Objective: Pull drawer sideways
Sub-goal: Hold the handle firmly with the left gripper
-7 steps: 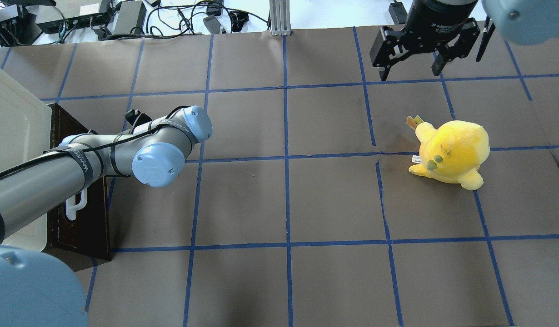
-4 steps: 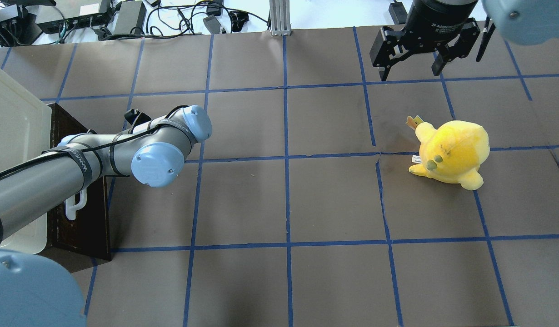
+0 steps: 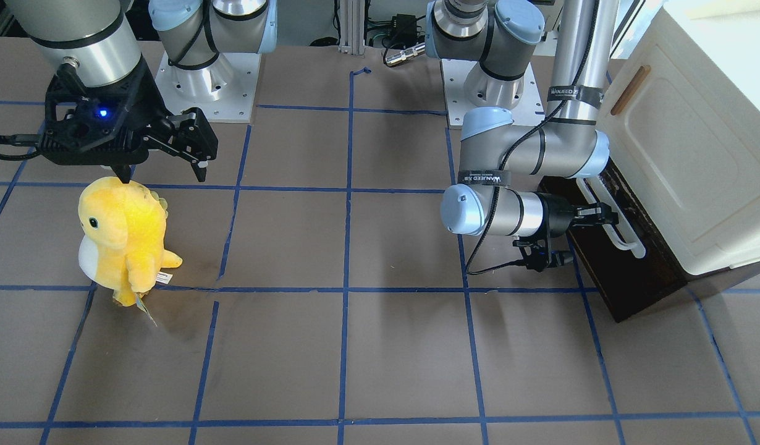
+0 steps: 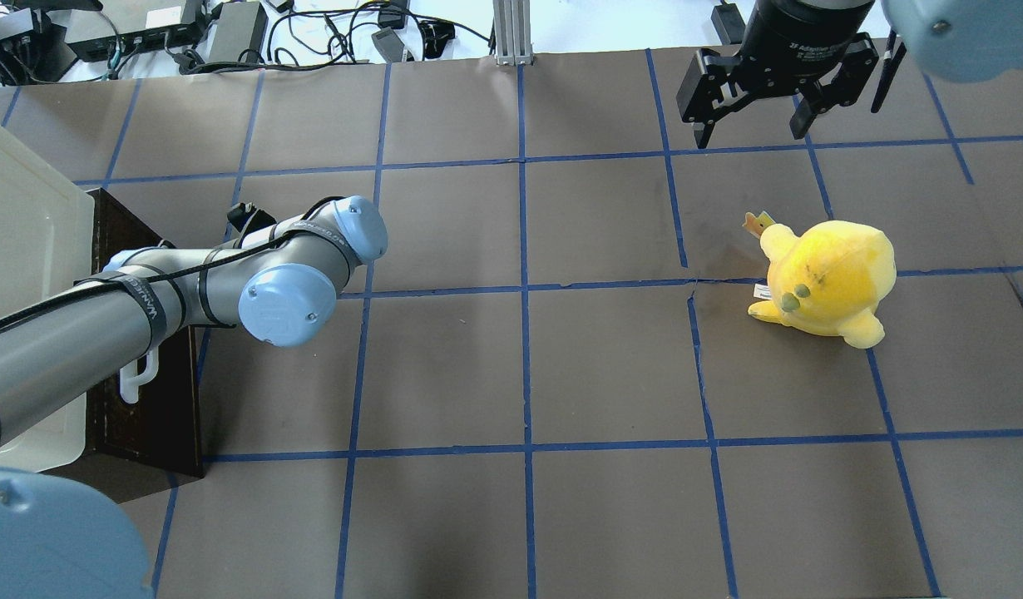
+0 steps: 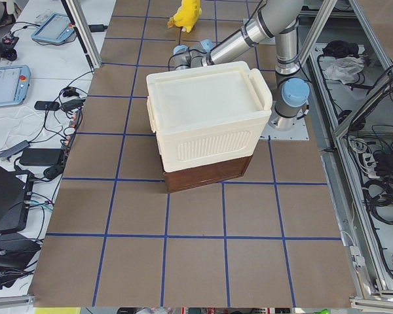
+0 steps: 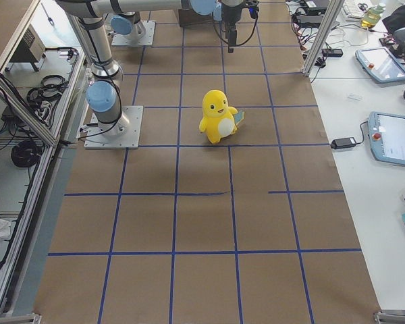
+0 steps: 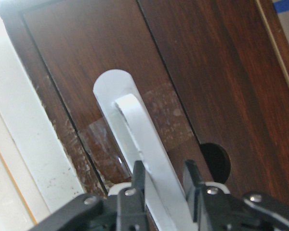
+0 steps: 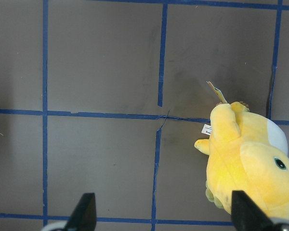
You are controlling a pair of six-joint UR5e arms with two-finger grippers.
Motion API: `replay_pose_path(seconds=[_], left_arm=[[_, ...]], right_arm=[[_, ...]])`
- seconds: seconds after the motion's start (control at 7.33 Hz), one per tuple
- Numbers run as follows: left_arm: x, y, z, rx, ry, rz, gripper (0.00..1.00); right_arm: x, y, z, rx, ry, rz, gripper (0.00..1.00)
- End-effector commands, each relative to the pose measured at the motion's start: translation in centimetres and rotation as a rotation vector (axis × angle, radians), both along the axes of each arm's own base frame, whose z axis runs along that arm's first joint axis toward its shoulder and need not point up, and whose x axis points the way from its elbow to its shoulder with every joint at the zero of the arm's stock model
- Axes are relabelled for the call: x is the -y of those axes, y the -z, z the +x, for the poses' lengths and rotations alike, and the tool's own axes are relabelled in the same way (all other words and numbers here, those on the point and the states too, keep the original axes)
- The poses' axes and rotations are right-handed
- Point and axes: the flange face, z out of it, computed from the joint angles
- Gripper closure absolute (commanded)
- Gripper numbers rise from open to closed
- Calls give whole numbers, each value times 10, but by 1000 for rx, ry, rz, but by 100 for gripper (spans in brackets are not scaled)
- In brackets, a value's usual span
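The drawer (image 3: 627, 272) has a dark brown wooden front and sits under the cream-white cabinet box (image 3: 683, 154). Its white bar handle (image 3: 615, 228) runs along the front. My left gripper (image 3: 593, 216) reaches sideways to this handle. In the left wrist view the gripper (image 7: 164, 168) has one finger on each side of the white bar (image 7: 135, 125), still part open. In the overhead view the arm hides this gripper; the drawer front (image 4: 145, 408) and one handle end (image 4: 141, 374) show. My right gripper (image 4: 753, 125) hangs open and empty at the far right.
A yellow plush toy (image 4: 823, 279) stands on the table's right half, also in the right wrist view (image 8: 250, 163), just below the right gripper (image 3: 164, 173). The table is brown paper with blue tape lines. Cables and power bricks (image 4: 229, 33) lie beyond the far edge.
My left arm's elbow has shifted slightly toward the overhead view's left. The drawer front shows no clear movement. The right arm and the plush toy have not moved.
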Motion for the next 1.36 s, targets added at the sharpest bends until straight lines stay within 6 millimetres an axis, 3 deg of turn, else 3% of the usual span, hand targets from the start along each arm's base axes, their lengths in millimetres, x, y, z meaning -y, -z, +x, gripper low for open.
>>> replay_pose_path(seconds=[0.0,0.68,1.09,1.23], left_arm=[[-1,-1,0,0,1,3,62],[-1,-2,0,-2,2,3,62],[-1,-2,0,-3,1,2,70],[0,-4,0,-3,1,-1,77]], right_arm=[[0,0,0,0,0,0,0],[0,0,0,0,0,0,0],[0,0,0,0,0,0,0],[0,0,0,0,-1,0,0]])
